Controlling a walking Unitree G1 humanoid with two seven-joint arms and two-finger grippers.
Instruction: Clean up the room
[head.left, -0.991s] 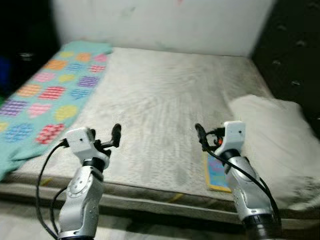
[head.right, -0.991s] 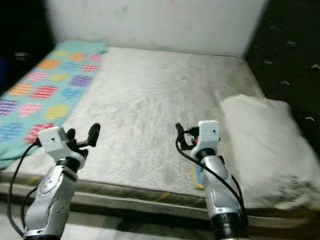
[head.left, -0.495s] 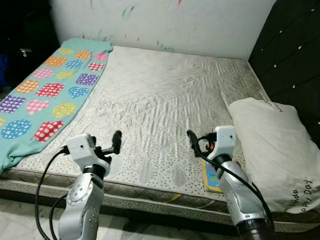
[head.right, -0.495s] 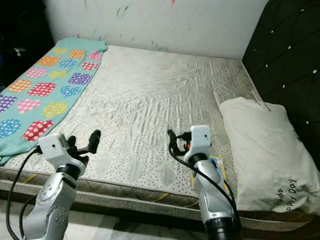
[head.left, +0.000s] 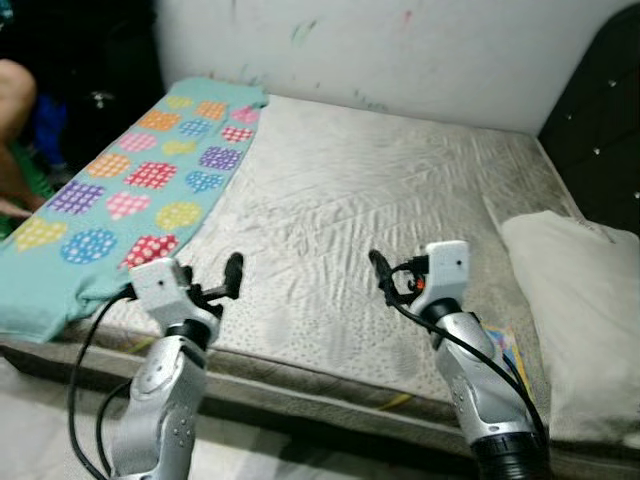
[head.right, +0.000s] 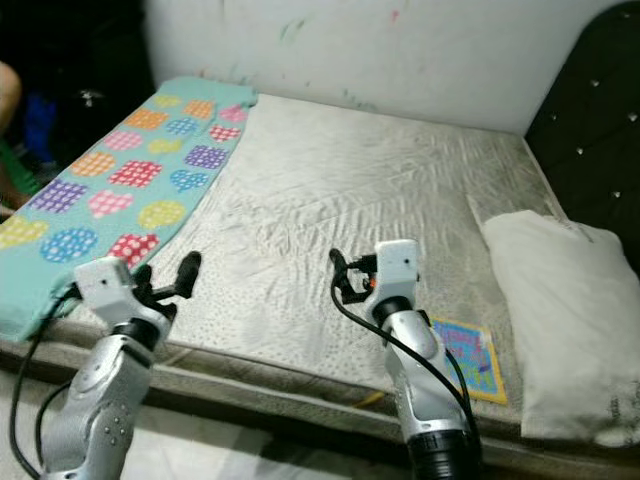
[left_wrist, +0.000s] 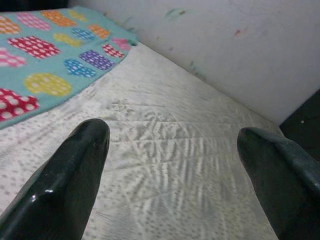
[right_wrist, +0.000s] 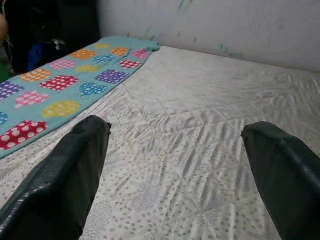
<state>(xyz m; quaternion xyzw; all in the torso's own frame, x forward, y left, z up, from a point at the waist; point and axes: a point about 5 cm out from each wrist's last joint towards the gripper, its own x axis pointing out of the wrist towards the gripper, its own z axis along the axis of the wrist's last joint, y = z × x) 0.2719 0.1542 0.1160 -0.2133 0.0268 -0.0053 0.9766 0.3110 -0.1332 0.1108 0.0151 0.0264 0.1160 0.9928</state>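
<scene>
- A person's bare arm (head.left: 12, 95) shows at the far left, beside the bed.
- A turquoise blanket with bright dotted hearts and squares (head.left: 130, 190) lies flat along the left side of the bare, grey quilted mattress (head.left: 370, 210), its near end draped over the edge.
- The left gripper (head.left: 232, 275) hovers above the near edge of the mattress, jaws wide and holding nothing.
- The right gripper (head.left: 380, 272) hovers beside it, further right, jaws also wide and empty.
- A thin, colourful picture book (head.right: 465, 355) lies flat on the near right corner of the mattress.
- A plump white pillow (head.left: 580, 310) rests at the right, by the dark tufted headboard (head.left: 600, 110).
- Tidying looks barely begun: blanket, book and pillow all seem untouched.
</scene>
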